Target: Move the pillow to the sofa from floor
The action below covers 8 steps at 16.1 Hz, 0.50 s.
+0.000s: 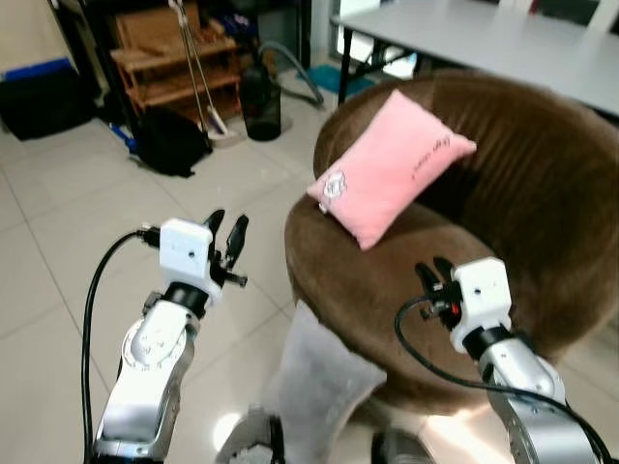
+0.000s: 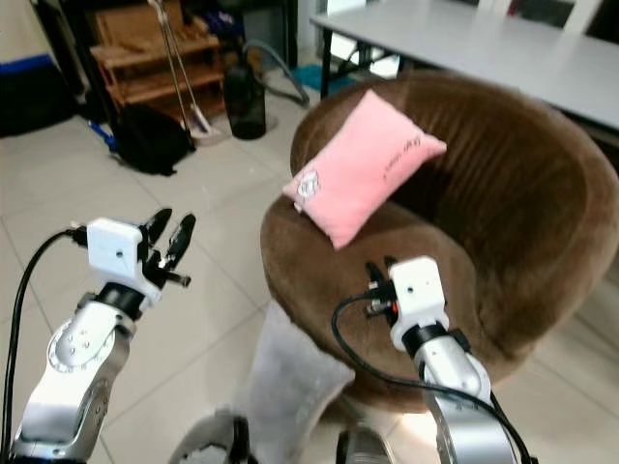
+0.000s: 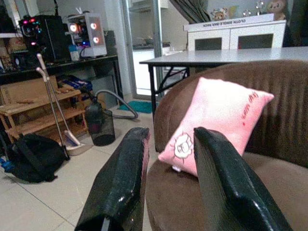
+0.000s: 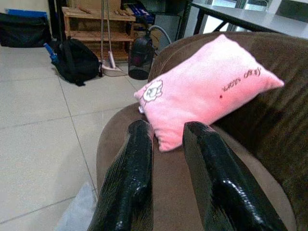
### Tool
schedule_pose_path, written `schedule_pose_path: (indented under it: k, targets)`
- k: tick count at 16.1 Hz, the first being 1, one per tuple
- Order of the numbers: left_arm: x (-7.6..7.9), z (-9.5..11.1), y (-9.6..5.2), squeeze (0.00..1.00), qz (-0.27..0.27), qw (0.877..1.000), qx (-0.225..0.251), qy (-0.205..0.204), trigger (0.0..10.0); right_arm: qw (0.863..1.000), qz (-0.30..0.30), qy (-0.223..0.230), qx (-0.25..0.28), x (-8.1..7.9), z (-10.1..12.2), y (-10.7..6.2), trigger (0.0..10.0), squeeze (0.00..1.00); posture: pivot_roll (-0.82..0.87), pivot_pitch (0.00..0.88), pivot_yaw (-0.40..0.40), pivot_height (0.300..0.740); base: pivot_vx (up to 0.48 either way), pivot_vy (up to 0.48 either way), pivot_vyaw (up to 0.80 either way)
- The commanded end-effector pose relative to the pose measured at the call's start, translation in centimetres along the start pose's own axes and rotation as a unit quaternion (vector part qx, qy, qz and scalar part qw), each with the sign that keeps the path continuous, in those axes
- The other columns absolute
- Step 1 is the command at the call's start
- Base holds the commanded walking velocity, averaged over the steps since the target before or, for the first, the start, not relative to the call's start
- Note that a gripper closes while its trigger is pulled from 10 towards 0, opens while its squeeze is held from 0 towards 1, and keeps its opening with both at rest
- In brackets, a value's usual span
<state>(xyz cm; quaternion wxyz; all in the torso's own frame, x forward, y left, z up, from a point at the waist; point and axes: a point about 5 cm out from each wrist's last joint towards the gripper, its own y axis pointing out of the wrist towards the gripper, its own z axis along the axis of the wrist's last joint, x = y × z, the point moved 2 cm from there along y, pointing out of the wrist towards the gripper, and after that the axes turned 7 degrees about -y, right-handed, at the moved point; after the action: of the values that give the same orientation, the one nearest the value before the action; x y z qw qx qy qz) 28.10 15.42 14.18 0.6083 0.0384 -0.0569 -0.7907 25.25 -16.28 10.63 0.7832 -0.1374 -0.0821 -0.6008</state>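
Leaning on the sofa (image 1: 542, 193), the pillow (image 1: 387, 164) faces both narrowly parted, empty claws (image 1: 225, 237) (image 1: 432, 274).

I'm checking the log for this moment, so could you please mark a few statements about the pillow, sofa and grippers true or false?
1. The pink pillow lies on the floor. False: it leans on the brown sofa.
2. The left gripper holds the pillow. False: it is open and empty, over the tiled floor.
3. The right gripper is above the sofa seat. True.
4. A grey cushion lies on the floor by the sofa. True.
5. A black bag sits on the sofa. False: it is on the floor.
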Motion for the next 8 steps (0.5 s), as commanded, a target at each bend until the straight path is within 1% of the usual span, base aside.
schedule_pose_path:
  k: [1, 4, 7, 8]
  targets:
    - [-0.10, -0.37, -0.22, 0.00, 0.003, 1.000, -0.007, 0.000, 10.0, 1.000, 0.005, -0.001, 0.003, 0.04, -0.03, 0.13, 10.0, 0.00, -0.04, 0.056, 0.024, 0.621, 0.000, 0.000, 0.00]
    - [-0.07, -0.15, -0.28, 0.00, 0.009, 1.000, -0.001, -0.004, 10.0, 1.000, 0.008, -0.012, -0.004, 0.19, -0.26, 0.18, 10.0, 0.00, -0.04, 0.057, 0.017, 0.621, 0.000, 0.000, 0.00]
    - [-0.07, -0.28, -0.38, 0.00, 0.014, 1.000, -0.004, -0.013, 10.0, 1.000, 0.006, -0.019, -0.006, 0.48, -0.25, 0.35, 10.0, 0.00, -0.04, 0.058, 0.008, 0.621, 0.000, 0.000, 0.00]
    - [-0.10, -0.28, -0.42, 0.00, 0.016, 1.000, -0.004, -0.012, 10.0, 1.000, 0.006, -0.020, -0.005, 0.50, -0.24, 0.34, 10.0, 0.00, -0.04, 0.056, 0.008, 0.621, 0.000, 0.281, 0.00]
